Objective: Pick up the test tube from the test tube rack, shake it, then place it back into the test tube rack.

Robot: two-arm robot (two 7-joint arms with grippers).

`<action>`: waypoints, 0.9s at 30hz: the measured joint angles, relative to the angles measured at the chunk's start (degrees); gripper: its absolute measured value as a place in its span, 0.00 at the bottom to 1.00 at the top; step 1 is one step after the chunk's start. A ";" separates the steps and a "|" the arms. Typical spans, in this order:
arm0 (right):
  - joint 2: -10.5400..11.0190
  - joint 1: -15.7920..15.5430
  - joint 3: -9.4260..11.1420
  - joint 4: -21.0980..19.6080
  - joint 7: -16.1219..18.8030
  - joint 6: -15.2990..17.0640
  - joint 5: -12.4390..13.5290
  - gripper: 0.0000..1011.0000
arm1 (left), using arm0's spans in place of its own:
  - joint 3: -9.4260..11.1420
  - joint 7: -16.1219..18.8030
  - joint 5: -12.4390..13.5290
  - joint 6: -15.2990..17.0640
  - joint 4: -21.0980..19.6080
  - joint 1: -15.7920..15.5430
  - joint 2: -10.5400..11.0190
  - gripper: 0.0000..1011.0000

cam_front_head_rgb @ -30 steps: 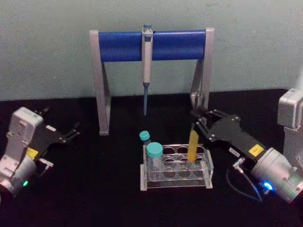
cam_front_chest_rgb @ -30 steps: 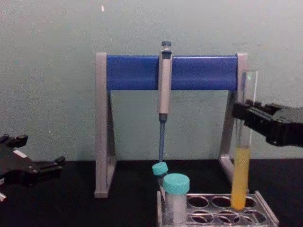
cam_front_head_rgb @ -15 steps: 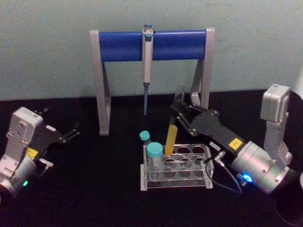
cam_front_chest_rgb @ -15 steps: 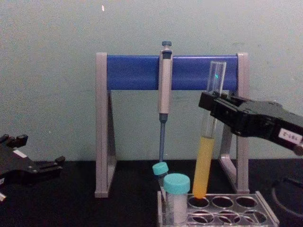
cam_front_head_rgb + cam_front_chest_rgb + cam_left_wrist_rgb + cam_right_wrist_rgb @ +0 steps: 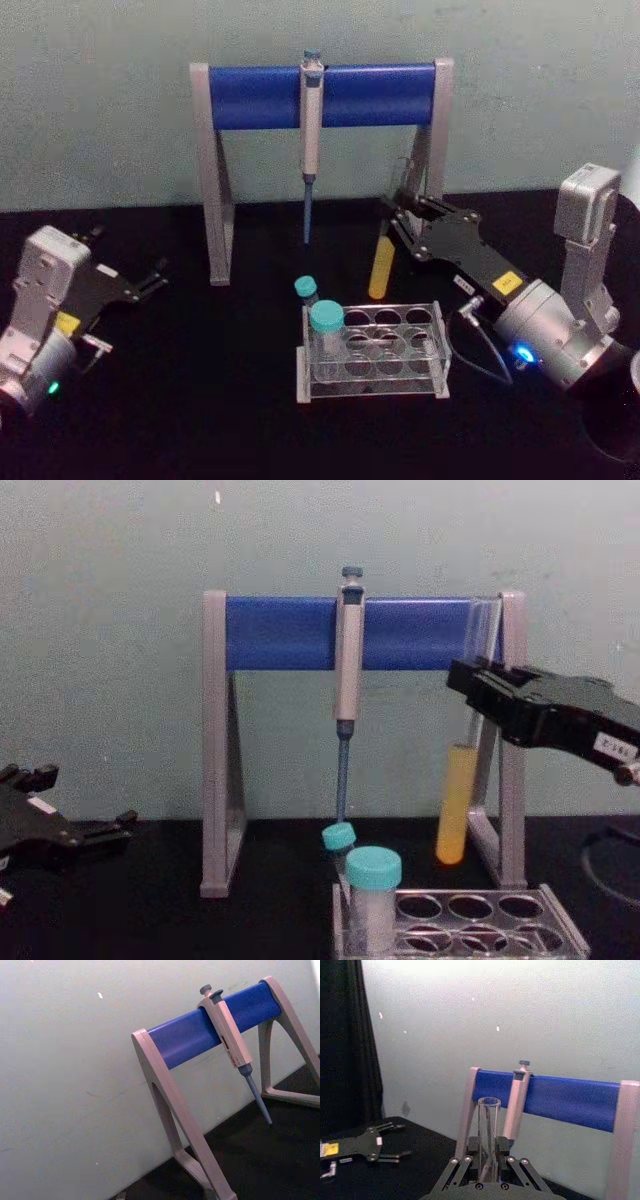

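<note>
The test tube (image 5: 382, 262) hangs clear of the test tube rack (image 5: 372, 386), above and behind its back row. Its long axis is close to vertical, with the yellow-filled round end down and the open mouth up, leaning slightly right. The right gripper (image 5: 399, 222) is clamped on its clear upper part. At the rack's left end stands a teal-capped white tube (image 5: 326, 322), with a smaller teal-capped tube (image 5: 306, 290) just behind. Behind the rack a pipette (image 5: 310, 130) hangs on a grey-and-blue stand (image 5: 250, 97). Well left of the rack the left gripper (image 5: 152, 279) sits with its fingers spread. The tabletop (image 5: 200, 400) is black and the wall (image 5: 100, 100) pale green.
</note>
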 joint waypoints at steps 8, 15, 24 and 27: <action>0.13 -1.07 1.29 -1.07 -1.03 0.09 -1.01 0.23 | 0.00 0.00 0.00 0.00 0.00 0.00 0.00 0.99; 1.02 -3.07 2.94 -3.26 -2.64 0.42 -2.97 0.23 | 0.00 0.00 0.00 0.00 0.00 0.00 0.00 0.99; 3.38 -7.90 4.57 -9.28 -3.28 5.40 -3.15 0.23 | 0.00 0.00 0.00 0.00 0.00 0.00 0.00 0.99; 4.20 -8.81 4.35 -11.02 -1.74 7.46 -1.45 0.23 | 0.00 0.00 0.00 0.00 0.00 0.00 0.00 0.99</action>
